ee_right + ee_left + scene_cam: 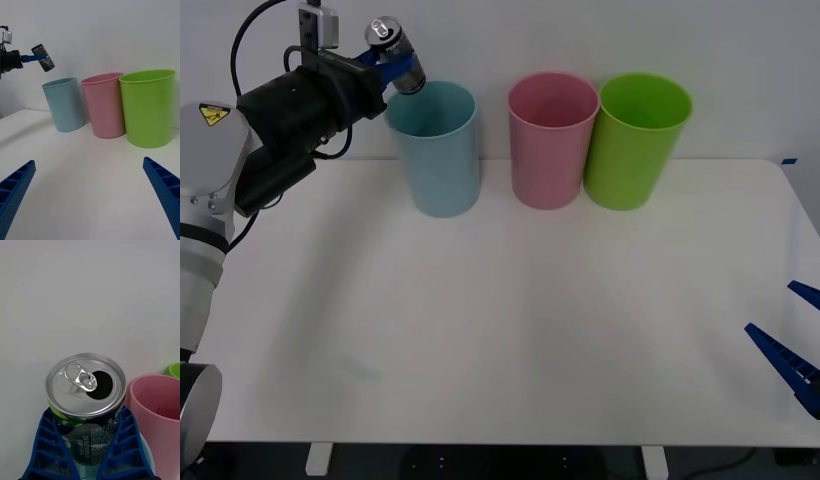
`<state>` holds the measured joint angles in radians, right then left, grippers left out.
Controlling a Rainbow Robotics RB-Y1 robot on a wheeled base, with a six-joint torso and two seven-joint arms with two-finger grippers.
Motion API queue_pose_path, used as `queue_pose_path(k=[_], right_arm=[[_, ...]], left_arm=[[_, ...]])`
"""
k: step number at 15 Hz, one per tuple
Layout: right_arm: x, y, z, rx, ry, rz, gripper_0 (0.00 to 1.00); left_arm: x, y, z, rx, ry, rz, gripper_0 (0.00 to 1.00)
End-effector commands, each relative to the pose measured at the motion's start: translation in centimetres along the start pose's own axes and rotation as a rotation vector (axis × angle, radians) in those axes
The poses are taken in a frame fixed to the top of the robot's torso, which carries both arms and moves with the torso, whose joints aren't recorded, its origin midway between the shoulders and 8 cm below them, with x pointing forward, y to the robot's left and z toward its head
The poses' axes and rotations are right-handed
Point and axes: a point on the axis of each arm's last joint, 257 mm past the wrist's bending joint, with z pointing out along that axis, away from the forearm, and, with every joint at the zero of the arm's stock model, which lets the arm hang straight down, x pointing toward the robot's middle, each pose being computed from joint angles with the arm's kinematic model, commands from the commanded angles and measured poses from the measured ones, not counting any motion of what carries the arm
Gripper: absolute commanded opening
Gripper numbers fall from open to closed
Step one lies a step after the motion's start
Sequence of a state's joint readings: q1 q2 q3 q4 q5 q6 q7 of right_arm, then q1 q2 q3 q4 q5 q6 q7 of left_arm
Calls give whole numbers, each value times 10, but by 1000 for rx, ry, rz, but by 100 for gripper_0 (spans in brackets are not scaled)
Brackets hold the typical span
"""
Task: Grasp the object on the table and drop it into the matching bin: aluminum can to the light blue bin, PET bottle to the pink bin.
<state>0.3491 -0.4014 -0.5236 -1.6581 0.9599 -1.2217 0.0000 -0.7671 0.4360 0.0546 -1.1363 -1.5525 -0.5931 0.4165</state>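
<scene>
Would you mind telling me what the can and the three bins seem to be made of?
Can: likely aluminium, with a shiny silver top, pull tab and dark printed sides. Blue bin, pink bin and green bin: probably plastic, each smooth, evenly coloured and thin-walled.

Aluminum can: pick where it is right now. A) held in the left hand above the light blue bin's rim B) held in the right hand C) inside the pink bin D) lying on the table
A: the left hand grips the aluminum can above the near rim of the light blue bin.
</scene>
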Motion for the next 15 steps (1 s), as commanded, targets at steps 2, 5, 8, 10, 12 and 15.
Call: queue_pose_path(k=[2,5,8,10,12,15], right_arm=[[0,0,0,0,0,0,100],[0,0,0,0,0,0,100],[0,0,0,0,0,0,100],[0,0,0,0,0,0,100],[0,0,0,0,0,0,100],[0,0,0,0,0,0,100]], left_arm=[[4,-5,29,17,58,13,0],[3,-12,42,20,67,16,0],[5,-16,45,18,66,18,0],[5,-16,45,18,66,18,0],[5,-16,45,18,66,19,0],[4,-17,45,21,62,14,42]])
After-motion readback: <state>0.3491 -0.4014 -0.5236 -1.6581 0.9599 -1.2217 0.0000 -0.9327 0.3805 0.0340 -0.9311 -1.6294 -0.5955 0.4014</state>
